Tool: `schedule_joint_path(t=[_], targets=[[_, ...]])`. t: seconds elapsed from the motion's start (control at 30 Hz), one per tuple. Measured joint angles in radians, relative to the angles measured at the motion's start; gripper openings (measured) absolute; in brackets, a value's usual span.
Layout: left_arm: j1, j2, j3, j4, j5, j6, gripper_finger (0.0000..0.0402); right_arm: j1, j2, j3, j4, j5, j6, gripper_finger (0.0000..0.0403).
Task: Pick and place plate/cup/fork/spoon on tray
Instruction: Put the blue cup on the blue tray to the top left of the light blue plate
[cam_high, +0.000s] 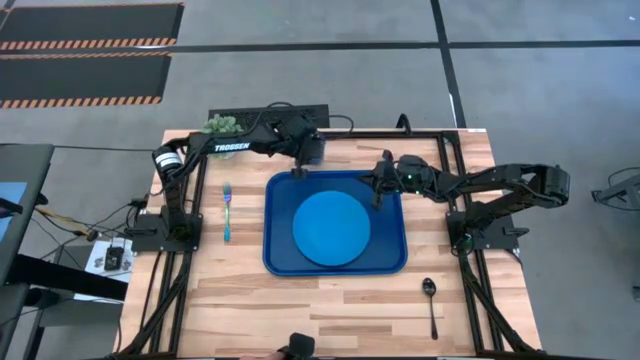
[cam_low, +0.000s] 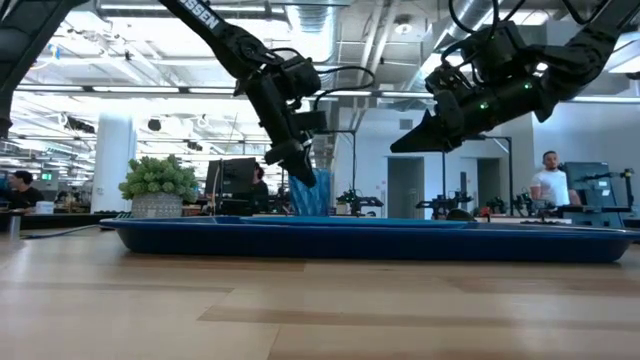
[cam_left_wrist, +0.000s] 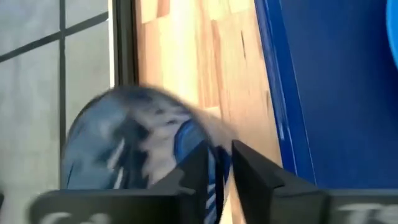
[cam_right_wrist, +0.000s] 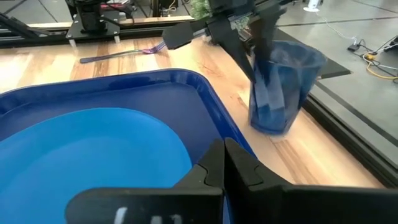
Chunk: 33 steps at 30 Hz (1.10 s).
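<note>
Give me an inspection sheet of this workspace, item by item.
Surface: wooden table.
Job's things: plate lies in the tray; cup upright on the wood just beyond the tray's far rim; fork left of the tray; spoon at front right.
Clutter: potted plant at the far left corner.
Grippers: left gripper jaws pinch the cup's wall; right gripper shut, empty, above the tray's far right corner.
Cables: on the floor, left.
Surroundings: people in the room behind.
</note>
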Motion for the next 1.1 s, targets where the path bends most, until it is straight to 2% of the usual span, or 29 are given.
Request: schedule_joint_path(t=[0.1,0.4,0.6,0.77,0.93,1.1], targets=[[0.0,-0.001,0.017,-0.037,-0.012,0.006,0.0011,0.0,0.0,0.0,-0.001,0.0,0.0,0.0013],[-0.025,-0.032,0.219,-0.343,-0.01,-0.151,0.0004,0.0,0.0,-0.001,-0.004,0.0,0.0,0.0014],[-0.047,-0.133,0.235,-0.535,0.084,-0.365,0.0003,0.0,0.0,-0.016,-0.001,0.0,-0.005,0.0013],[-0.098,-0.218,0.128,-0.582,0.117,-0.511,0.0002,0.0,0.0,-0.019,-0.002,0.0,-0.008,0.0014],[-0.118,-0.277,-0.041,-0.485,0.137,-0.633,0.0001,0.0,0.0,-0.019,0.003,0.0,-0.008,0.0012],[-0.131,-0.281,-0.124,-0.454,0.129,-0.683,0.0001,0.0,0.0,-0.019,0.016,0.0,-0.007,0.0013]])
